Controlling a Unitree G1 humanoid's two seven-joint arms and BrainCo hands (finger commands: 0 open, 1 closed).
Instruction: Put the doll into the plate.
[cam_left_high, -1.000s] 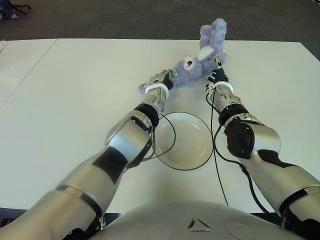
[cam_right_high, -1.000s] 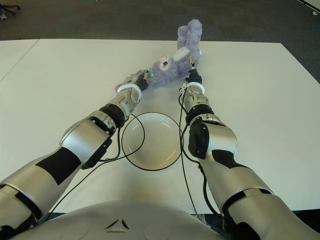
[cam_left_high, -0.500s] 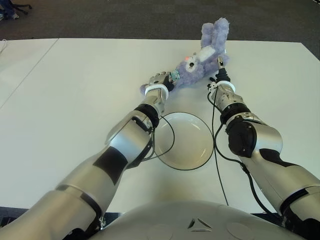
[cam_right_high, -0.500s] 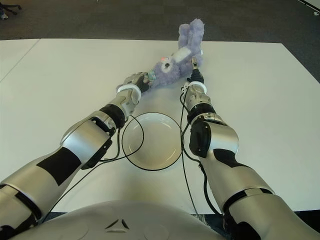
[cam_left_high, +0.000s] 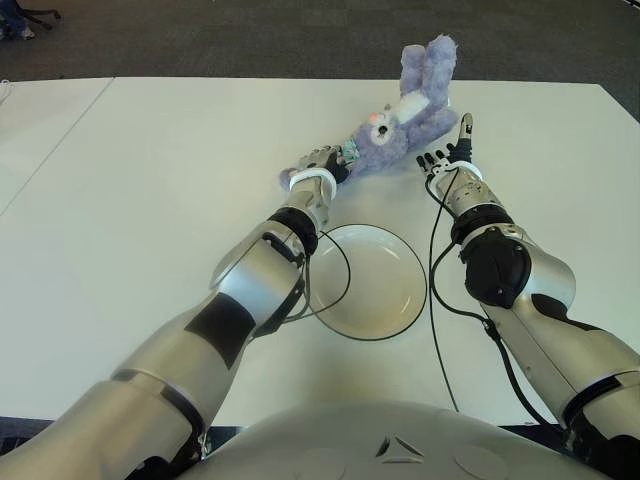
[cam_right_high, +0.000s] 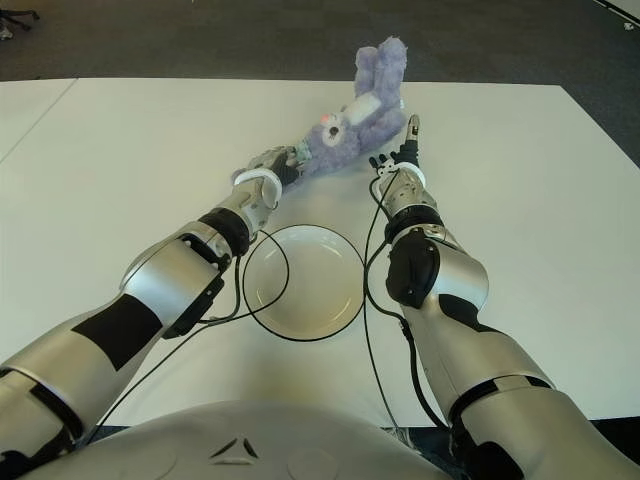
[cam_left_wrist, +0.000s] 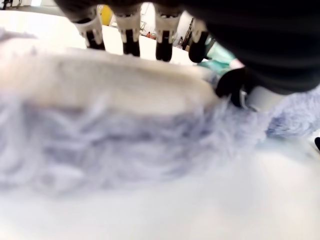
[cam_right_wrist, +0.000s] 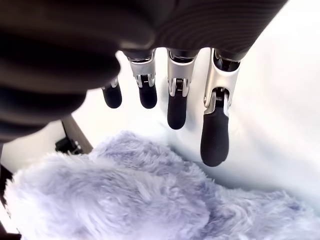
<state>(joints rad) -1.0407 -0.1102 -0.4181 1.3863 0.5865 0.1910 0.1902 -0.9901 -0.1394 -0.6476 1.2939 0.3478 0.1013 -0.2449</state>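
The white table (cam_left_high: 140, 200) spreads wide under both arms, and the round white plate (cam_left_high: 370, 282) sits on it close to the robot, well behind both hands and between the two forearms. The purple plush doll (cam_left_high: 405, 120) lies on the table beyond the plate, stretched away from the robot, with its head toward the left hand and its body just left of the right hand. The left hand (cam_left_high: 318, 160) is at the doll's head, fingers (cam_left_wrist: 131, 37) spread open over the fur, not grasping it. The right hand (cam_left_high: 450, 158) is released, its fingers (cam_right_wrist: 216, 135) extended and spread just clear of the fur, holding nothing.
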